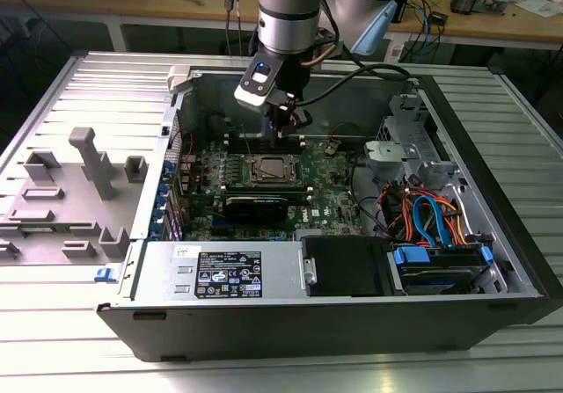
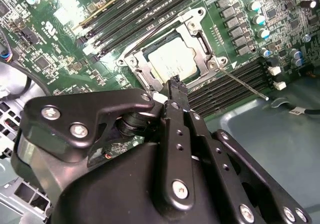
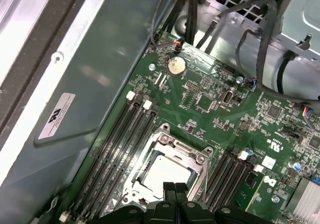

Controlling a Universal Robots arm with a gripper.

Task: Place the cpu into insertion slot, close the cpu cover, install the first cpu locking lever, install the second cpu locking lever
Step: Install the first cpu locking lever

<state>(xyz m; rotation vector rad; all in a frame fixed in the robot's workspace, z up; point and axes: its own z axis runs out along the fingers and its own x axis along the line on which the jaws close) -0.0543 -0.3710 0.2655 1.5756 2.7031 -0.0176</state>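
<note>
The motherboard (image 3: 210,114) is green. The cpu (image 2: 172,58) has a silvery-grey top, and the cpu cover (image 3: 175,145) is silvery metal. The memory slots (image 3: 117,139) and gripper (image 2: 176,86) are black. The coin battery (image 3: 175,65) is silver. The cables (image 1: 435,217) are blue, orange and red.

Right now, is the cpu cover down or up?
Down. The cpu cover lies flat over the cpu, whose silvery top shows through its window.

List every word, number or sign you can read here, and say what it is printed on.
Black label on the power supply: white print, too small to read.
White sticker on the case wall: a dark mark and fine lines, too blurred to read.
Small white label on the motherboard: too small to read.
Nothing here can be quoted.
</note>
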